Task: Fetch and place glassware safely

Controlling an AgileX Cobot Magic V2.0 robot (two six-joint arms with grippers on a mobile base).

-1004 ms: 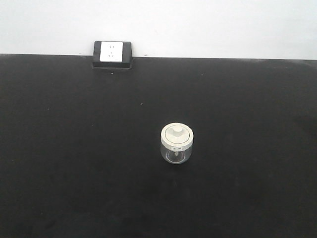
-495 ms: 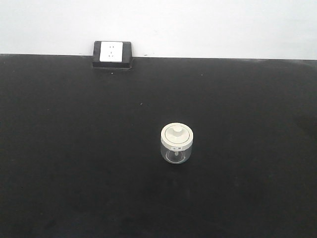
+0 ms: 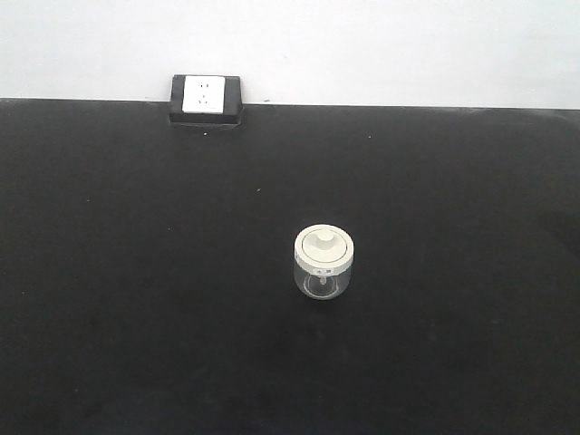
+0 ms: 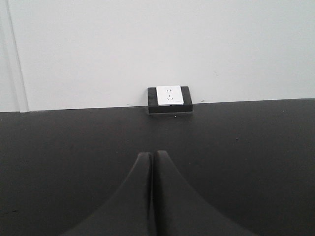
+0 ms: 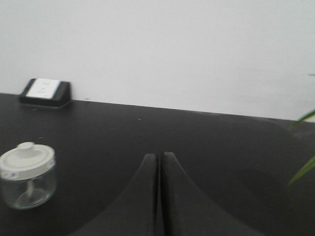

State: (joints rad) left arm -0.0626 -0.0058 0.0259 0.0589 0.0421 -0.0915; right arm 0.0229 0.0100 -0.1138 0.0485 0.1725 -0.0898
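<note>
The glassware (image 3: pixel 323 263), a squat clear jar with a cream-white knobbed lid, stands upright on the black table near the middle of the front view. It also shows at the lower left of the right wrist view, glassware (image 5: pixel 27 174). My right gripper (image 5: pixel 159 156) is shut with nothing in it, to the right of the jar and apart from it. My left gripper (image 4: pixel 151 154) is shut too and empty, pointing at the back wall. The jar is out of the left wrist view. Neither gripper shows in the front view.
A white wall socket in a black frame (image 3: pixel 206 98) sits at the table's back edge, left of centre, against the white wall. Green plant leaves (image 5: pixel 303 147) poke in at the right edge of the right wrist view.
</note>
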